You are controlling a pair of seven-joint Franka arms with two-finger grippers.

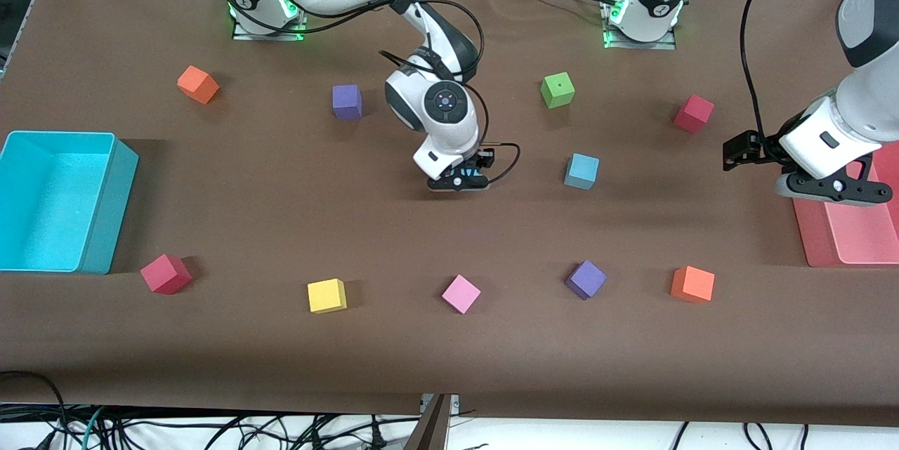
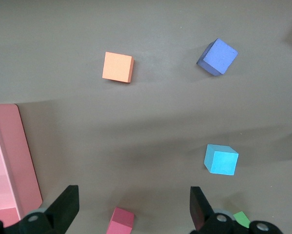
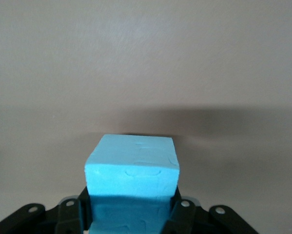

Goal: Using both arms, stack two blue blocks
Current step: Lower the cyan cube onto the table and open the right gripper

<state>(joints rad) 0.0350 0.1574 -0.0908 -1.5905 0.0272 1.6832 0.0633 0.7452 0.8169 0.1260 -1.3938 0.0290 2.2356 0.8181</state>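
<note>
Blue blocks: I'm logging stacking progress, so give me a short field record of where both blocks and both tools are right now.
held blue block: clamped between the right tool's fingers, not yet stacked
right tool: shut on that block, low over the middle of the table
free blue block: resting alone on the table, toward the left arm's end from the right tool
left tool: open, holding nothing, waiting above the edge of the pink tray
stack status: not started

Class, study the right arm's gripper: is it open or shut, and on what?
Shut on a blue block. In the right wrist view the right gripper has its fingers pressed against both sides of the cube.
</note>
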